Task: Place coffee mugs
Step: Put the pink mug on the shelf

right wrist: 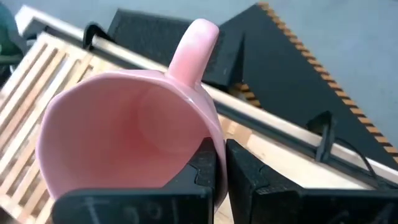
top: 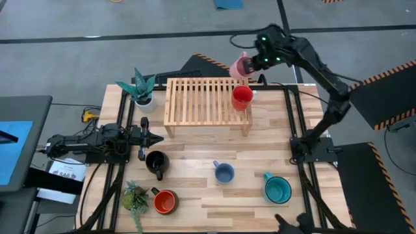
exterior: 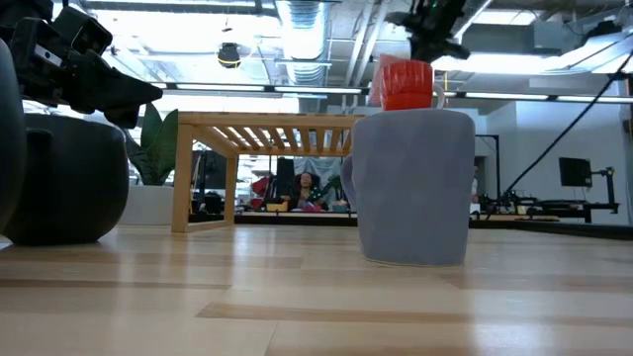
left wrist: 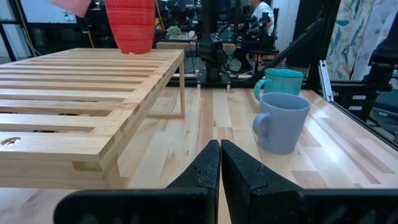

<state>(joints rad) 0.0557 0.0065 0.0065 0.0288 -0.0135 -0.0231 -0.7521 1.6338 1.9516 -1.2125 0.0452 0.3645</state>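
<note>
My right gripper [top: 251, 64] is shut on the pale pink mug [top: 239, 67] in the air over the far right corner of the wooden slatted rack [top: 205, 103]. The red mug [top: 242, 97] stands on its base on the rack's right end. On the table in front of the rack stand the black mug [top: 156, 162], the orange-inside mug [top: 165, 202], the blue-grey mug [top: 224, 173] and the teal mug [top: 277, 189]. My left gripper [top: 153, 138] is shut and waits well above the table near its left edge, just beyond the black mug. My right gripper [right wrist: 221, 152] holds the pink mug by its wall at the rim [right wrist: 200, 140], just below the handle [right wrist: 189, 46]. The mug itself hides how the fingers [right wrist: 249, 174] meet the wall. It is lifted clear and lies tilted, with its mouth facing the wrist.
Two small potted plants stand on the table: one at the rack's far left corner [top: 142, 88], one at the near left [top: 135, 198] by the orange-inside mug. Bare wood lies between the rack and the mugs [top: 260, 149]. The rack's left and middle slats [left wrist: 74, 81] are bare.
</note>
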